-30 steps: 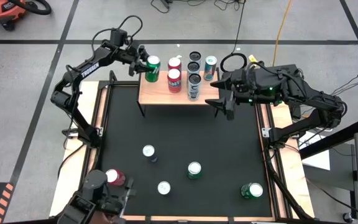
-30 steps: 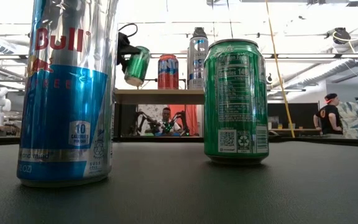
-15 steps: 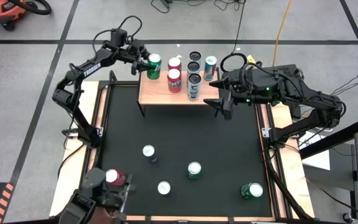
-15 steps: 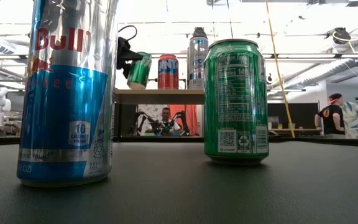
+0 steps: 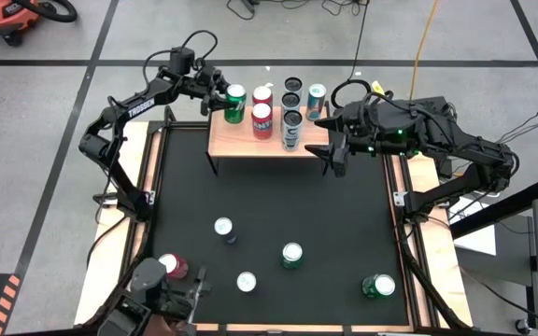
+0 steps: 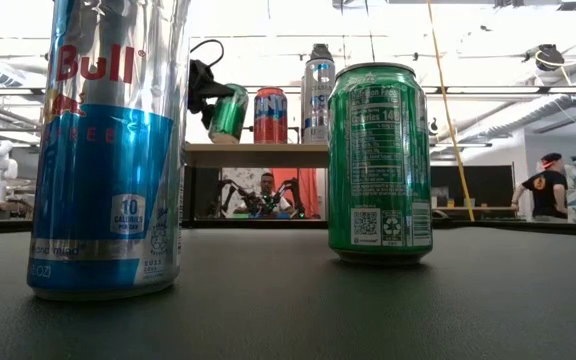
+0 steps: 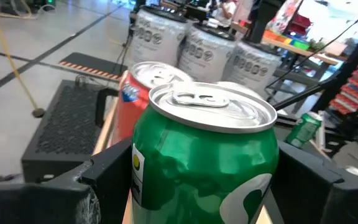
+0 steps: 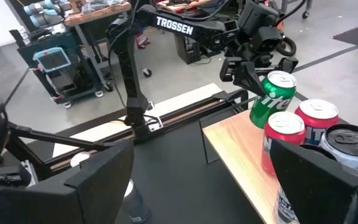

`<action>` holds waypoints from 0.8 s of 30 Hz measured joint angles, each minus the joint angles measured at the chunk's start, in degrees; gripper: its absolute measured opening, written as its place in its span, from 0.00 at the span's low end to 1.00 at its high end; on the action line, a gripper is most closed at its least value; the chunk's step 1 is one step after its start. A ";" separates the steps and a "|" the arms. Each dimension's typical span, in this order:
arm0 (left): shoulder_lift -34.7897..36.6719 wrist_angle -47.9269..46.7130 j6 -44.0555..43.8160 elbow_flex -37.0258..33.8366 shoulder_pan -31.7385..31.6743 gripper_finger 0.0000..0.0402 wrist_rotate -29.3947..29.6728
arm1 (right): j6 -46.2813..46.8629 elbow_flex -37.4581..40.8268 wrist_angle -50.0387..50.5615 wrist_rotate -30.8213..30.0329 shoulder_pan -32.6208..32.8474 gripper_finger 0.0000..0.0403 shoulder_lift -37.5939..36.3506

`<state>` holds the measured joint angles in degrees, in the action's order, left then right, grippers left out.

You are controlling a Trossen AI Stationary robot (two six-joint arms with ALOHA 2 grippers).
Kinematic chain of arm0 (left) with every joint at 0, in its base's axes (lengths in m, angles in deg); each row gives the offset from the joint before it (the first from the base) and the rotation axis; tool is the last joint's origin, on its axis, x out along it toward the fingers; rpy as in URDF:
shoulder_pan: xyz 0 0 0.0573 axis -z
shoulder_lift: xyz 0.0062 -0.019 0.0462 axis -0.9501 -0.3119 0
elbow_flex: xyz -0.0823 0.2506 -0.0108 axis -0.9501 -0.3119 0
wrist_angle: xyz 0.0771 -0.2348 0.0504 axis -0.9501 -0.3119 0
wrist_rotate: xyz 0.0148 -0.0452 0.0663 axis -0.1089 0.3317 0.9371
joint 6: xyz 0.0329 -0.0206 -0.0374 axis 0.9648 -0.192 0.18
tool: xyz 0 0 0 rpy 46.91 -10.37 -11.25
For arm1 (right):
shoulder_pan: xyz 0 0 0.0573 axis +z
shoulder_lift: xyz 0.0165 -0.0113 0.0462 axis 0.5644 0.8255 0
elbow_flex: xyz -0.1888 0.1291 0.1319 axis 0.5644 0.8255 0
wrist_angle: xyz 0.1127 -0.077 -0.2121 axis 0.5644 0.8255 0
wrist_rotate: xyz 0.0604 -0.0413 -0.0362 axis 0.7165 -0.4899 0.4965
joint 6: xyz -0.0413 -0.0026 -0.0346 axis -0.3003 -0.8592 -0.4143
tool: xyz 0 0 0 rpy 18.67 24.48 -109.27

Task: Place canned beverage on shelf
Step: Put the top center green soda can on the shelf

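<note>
Shelf point(image 5: 250, 140) bears six cans; left gripper point(image 5: 220, 93) clasps tilted green can point(image 5: 235, 103)

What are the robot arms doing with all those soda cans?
The left gripper is holding a green can, tilted, at the left end of the little wooden shelf. Two red cans and some silver ones already stand up there. The right gripper waits open and empty beside the shelf's right end. More cans are down on the black table, waiting.
</note>
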<state>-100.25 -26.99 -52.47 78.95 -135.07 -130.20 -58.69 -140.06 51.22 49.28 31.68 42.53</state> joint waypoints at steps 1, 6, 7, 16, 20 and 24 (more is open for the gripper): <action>0.00 -0.06 0.15 -0.01 0.00 0.75 0.77 | -0.01 0.00 0.00 -0.01 -0.02 0.89 0.05; 0.00 -0.04 0.65 -0.01 0.00 0.75 3.92 | -0.01 0.00 -0.17 0.02 -0.02 0.89 0.36; 0.00 0.00 0.74 0.00 0.00 0.75 4.39 | -0.01 0.01 -0.08 0.03 -0.02 0.89 0.44; 0.00 -1.53 0.19 0.02 0.33 0.75 12.61 | -1.55 0.02 -0.79 0.02 -0.02 0.89 0.83; 0.02 -2.29 0.20 0.07 0.37 0.75 14.97 | -1.56 0.02 -1.09 0.03 -0.02 0.89 0.83; 0.09 -1.99 0.22 0.11 0.39 0.75 16.84 | -1.56 0.02 -1.23 0.03 -0.02 0.89 0.83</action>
<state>-100.17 -28.99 -52.25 79.06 -134.68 -113.36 -60.25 -140.04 49.99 49.30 31.66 43.36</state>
